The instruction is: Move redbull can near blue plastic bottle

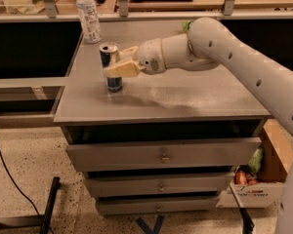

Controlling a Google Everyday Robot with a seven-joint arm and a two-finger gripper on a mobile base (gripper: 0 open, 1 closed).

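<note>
Gripper (115,62) recorded over the left part of the table top (185,97), closing on the redbull can (109,55). One pale finger (122,71) is seen across the can's front, the other behind it. The can is upright, base at the surface (contact there cannot be told). The blue plastic bottle (89,18) is noted near the back left corner, behind the can, apart from it.
</note>
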